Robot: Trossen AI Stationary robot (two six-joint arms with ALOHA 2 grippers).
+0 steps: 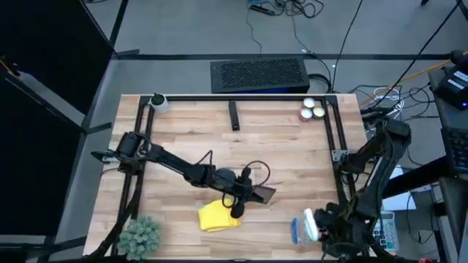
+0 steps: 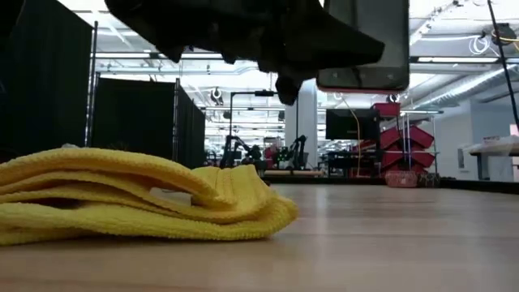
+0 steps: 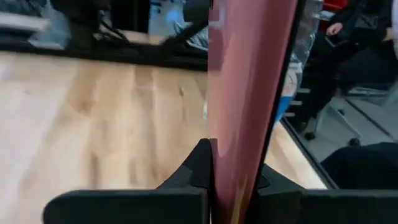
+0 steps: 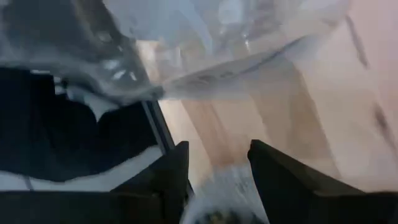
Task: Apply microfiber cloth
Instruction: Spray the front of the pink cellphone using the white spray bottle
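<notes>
The yellow microfiber cloth (image 1: 218, 216) lies folded on the wooden table near its front edge, and the low view shows its stacked folds (image 2: 138, 199). My left gripper (image 1: 247, 191) hangs just beyond the cloth, toward the far right, shut on a black phone (image 2: 362, 45) that is up in the air. My right gripper (image 1: 325, 228) is at the near right corner, by a clear spray bottle with a blue label (image 1: 303, 228). My left gripper pinches the phone between its two fingers, one on each flat face (image 3: 239, 155), at the end nearer the arm. The fingers come level from the table's left. The phone stands on edge, lifted clear of the table and the cloth. My right gripper has a whitish part of the spray bottle (image 4: 217, 190) filling the gap between its two fingers (image 4: 173, 171). The clear body (image 4: 205, 43) reaches out beyond the fingertips. Whether the bottle rests on the table cannot be told.
A small green plant (image 1: 139, 235) stands at the near left corner. White round things (image 1: 313, 109) sit at the far right, a small potted plant at the far left, a dark bar (image 1: 234, 115) at the far middle. A seated person (image 3: 360, 37) is beyond the table.
</notes>
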